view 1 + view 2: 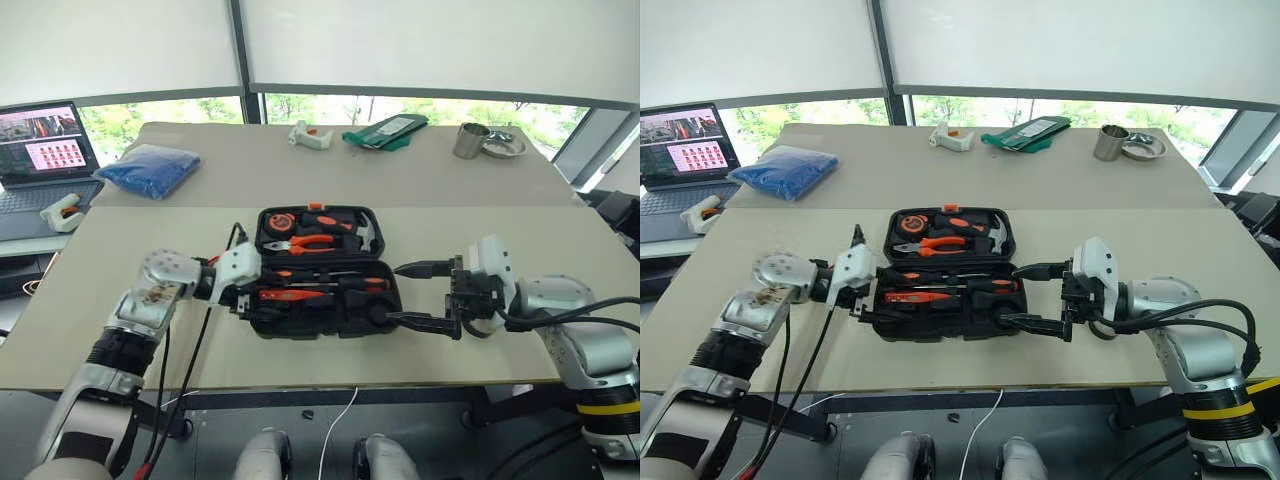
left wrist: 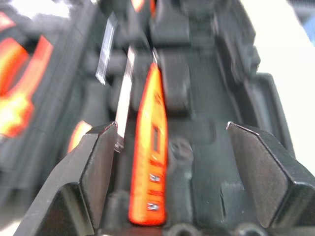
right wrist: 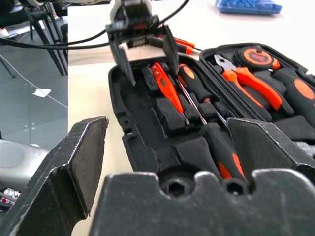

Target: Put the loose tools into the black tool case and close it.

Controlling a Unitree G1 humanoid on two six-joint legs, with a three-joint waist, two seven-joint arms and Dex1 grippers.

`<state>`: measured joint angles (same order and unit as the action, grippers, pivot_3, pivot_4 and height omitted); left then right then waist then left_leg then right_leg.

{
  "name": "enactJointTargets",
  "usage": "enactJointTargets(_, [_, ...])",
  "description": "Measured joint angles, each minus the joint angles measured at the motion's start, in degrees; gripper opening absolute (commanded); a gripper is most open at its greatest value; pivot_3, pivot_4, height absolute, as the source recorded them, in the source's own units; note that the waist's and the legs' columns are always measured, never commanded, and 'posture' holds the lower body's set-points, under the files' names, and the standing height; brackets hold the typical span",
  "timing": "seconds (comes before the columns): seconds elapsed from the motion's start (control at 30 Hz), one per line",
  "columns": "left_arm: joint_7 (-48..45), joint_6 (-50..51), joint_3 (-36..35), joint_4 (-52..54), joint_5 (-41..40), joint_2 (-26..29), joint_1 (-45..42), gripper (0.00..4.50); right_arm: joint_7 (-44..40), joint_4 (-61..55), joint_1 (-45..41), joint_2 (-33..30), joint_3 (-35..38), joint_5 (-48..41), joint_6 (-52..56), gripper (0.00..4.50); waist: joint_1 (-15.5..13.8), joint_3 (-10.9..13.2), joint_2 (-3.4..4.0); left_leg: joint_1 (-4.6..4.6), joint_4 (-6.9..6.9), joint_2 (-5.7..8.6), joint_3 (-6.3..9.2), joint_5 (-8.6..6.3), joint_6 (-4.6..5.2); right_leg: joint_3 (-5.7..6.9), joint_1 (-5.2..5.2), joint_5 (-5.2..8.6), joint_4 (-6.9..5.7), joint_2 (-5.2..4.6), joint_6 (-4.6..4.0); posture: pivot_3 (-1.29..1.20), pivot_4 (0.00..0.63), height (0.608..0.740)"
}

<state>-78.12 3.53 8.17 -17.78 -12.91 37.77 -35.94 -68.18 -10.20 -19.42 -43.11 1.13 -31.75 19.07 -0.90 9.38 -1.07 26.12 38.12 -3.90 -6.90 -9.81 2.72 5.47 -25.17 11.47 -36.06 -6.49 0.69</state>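
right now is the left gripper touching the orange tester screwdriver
Apart. In the left wrist view the left gripper is open, and the orange tester screwdriver lies in the tool case between its fingers, dark gaps on both sides.

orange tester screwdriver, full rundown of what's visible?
The thin tester screwdriver has an all-orange plastic-looking body with small dark markings. It lies flat in a moulded recess of the open black tool case, near its left end, beside a steel screwdriver shaft. The left gripper straddles it, fingers open, not touching it.
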Motion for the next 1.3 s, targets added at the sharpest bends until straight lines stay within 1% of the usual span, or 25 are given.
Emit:
enactJointTargets(0.07, [0.51,-0.91,-0.69,-0.11,-0.38,-0.69,0.22,3.17,-0.08,0.0,0.0,0.22,0.0,-0.15,0.0,4.5,-0.03,0.0,0.0,0.0,0.02,0.01,0.0,0.0,0.0,0.0,0.01,0.0,-0.01,0.0,0.0,0.0,0.15,0.74])
enactJointTargets(0.1, [1.06,-1.29,-0.98,-0.23,-0.56,-1.54,0.33,2.84,-0.12,0.0,0.0,0.29,0.0,-0.23,0.0,4.5,-0.1,0.0,0.0,0.0,0.03,0.01,0.0,0.0,0.0,0.0,0.02,0.0,-0.01,0.0,0.0,0.0,0.15,0.74])
enactJointTargets(0.13, [1.45,-1.61,-1.09,-0.52,-0.69,-2.53,0.41,2.4,-0.16,0.0,-0.02,0.47,-0.01,-0.38,0.0,4.5,-0.15,0.0,0.0,0.0,0.06,0.0,0.0,0.0,0.0,0.01,0.02,0.0,-0.01,0.01,0.0,0.0,0.15,0.74])
enactJointTargets(0.17, [2.06,-2.41,-1.18,-0.96,-0.69,-3.44,0.53,2.15,-0.19,0.0,-0.06,0.76,-0.02,-0.48,0.0,4.5,-0.16,0.0,0.0,0.0,0.07,0.0,-0.01,0.0,0.0,0.01,0.03,-0.01,-0.02,0.01,0.0,0.0,0.15,0.74])
enactJointTargets(0.2, [2.55,-2.86,-1.17,-1.28,-0.67,-4.06,0.66,1.7,-0.19,0.0,-0.1,1.01,-0.1,-0.51,0.0,4.5,-0.14,0.0,0.0,0.01,0.08,0.0,-0.01,0.0,0.0,0.01,0.03,-0.01,-0.03,0.01,0.01,0.0,0.15,0.74])
enactJointTargets(0.23, [2.8,-3.58,-1.17,-1.62,-0.65,-4.53,0.83,1.51,-0.19,0.0,-0.12,1.19,-0.15,-0.5,0.0,4.5,-0.11,0.0,0.0,0.01,0.08,0.0,-0.01,0.0,0.0,0.01,0.02,-0.01,-0.03,0.02,0.01,0.0,0.15,0.74])
enactJointTargets(0.27, [3.22,-4.31,-1.16,-2.13,-0.53,-4.88,0.93,1.0,-0.17,0.01,-0.21,1.38,-0.19,-0.5,0.0,4.5,-0.09,0.0,0.0,0.01,0.08,-0.01,-0.01,0.0,0.0,0.01,0.02,-0.01,-0.05,0.02,0.0,0.0,0.15,0.74])
enactJointTargets(0.37, [3.84,-5.98,-0.93,-3.66,0.26,-5.73,0.96,0.03,-0.02,0.07,-0.74,2.11,-0.4,-0.47,0.0,4.5,-0.05,0.0,0.0,0.0,0.09,-0.01,-0.01,0.0,0.0,0.02,0.02,-0.01,-0.06,0.02,0.0,0.0,0.15,0.74])
enactJointTargets(0.53, [4.56,-8.46,1.07,-6.53,3.56,-6.38,1.0,0.03,0.33,0.11,-1.05,3.38,-0.77,-0.25,-0.01,4.5,-0.13,0.0,0.0,0.01,0.12,0.0,-0.01,0.0,0.0,0.02,0.03,-0.02,-0.06,0.02,-0.01,0.0,0.15,0.74])
enactJointTargets(0.77, [6.81,-9.25,1.47,-8.43,6.21,-6.51,0.63,0.03,0.83,0.1,-1.01,3.67,-0.77,0.04,-0.01,4.5,-0.33,-0.01,0.02,-0.02,0.16,-0.01,0.01,0.0,0.0,0.03,0.07,-0.03,-0.08,0.01,-0.01,0.0,0.15,0.74])
enactJointTargets(1.07, [6.37,-9.23,1.84,-7.75,6.17,-6.63,1.14,0.03,0.82,-1.13,-0.9,4.21,-0.78,-0.06,0.07,4.5,-0.49,-0.02,0.02,-0.02,0.19,-0.01,0.03,0.0,0.0,0.02,0.09,-0.03,-0.08,0.0,-0.01,0.0,0.15,0.74])
enactJointTargets(1.17, [7.41,-9.08,0.63,-6.82,5.43,-6.82,2.37,0.03,0.72,-0.6,-0.91,4.42,-0.77,0.02,-0.15,4.5,-0.49,-0.02,0.02,-0.03,0.19,-0.02,0.03,0.0,0.0,0.02,0.09,-0.03,-0.08,0.01,-0.02,0.0,0.15,0.74])
enactJointTargets(1.2, [7.45,-8.03,-0.85,-5.65,3.3,-6.9,4.05,0.03,0.71,-0.07,-0.95,4.75,-0.73,0.14,-1.04,4.5,-0.4,-0.02,0.02,-0.01,0.19,-0.03,0.04,0.0,0.0,0.02,0.07,-0.03,-0.08,0.01,-0.01,0.0,0.15,0.74])
enactJointTargets(1.3, [7.38,-5.28,-5.94,-1.61,-2.76,-5.92,9.55,0.77,0.71,2.01,-0.67,5.73,-0.13,1.55,-5.35,4.5,0.14,-0.01,0.01,0.01,0.17,-0.08,0.05,0.0,0.0,0.02,0.02,-0.03,-0.1,0.04,-0.02,0.0,0.15,0.74])
